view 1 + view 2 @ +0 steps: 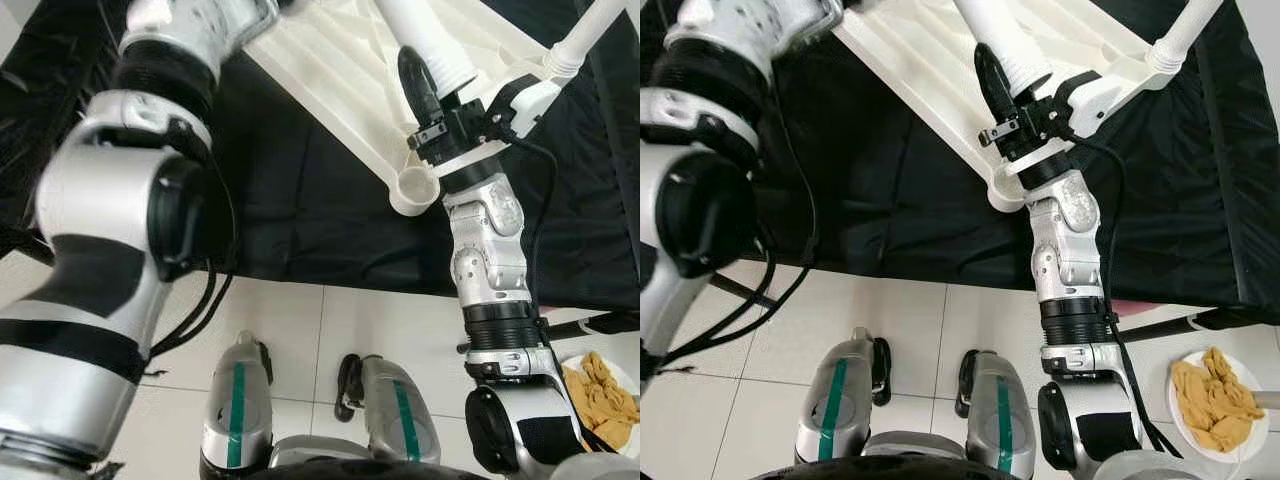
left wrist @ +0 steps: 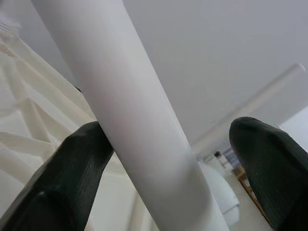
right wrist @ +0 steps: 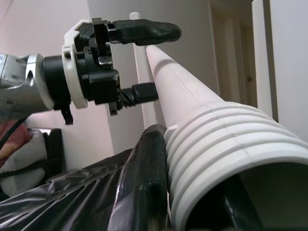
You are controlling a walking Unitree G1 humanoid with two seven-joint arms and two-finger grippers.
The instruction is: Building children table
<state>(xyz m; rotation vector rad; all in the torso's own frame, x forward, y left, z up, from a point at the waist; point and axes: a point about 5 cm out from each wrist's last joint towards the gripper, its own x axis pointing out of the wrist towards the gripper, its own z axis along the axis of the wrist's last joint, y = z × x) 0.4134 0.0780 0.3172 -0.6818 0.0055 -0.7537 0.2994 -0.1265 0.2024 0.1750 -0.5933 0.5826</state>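
Note:
The white tabletop [image 1: 330, 70] lies upside down on a black sheet [image 1: 300, 200]. Its near corner socket [image 1: 413, 188] has no leg in it. My right gripper [image 1: 430, 65] is shut on the ribbed end of a white table leg [image 1: 425, 25], held just above that corner. In the right wrist view the ribbed end [image 3: 226, 144] rests against one black finger [image 3: 144, 183]. Farther up the leg, my left gripper [image 3: 163, 60] stands open around the leg [image 2: 139, 120]; one finger [image 2: 72, 173] touches it and the other is apart. A second leg [image 1: 590, 30] stands in the far right corner.
A white plate [image 1: 1185, 425] with yellow cloth-like pieces [image 1: 1215, 400] sits on the tiled floor at my right. My own feet [image 1: 240, 400] stand on the tiles just before the sheet's edge. My left arm [image 1: 110, 230] crosses the left of the view.

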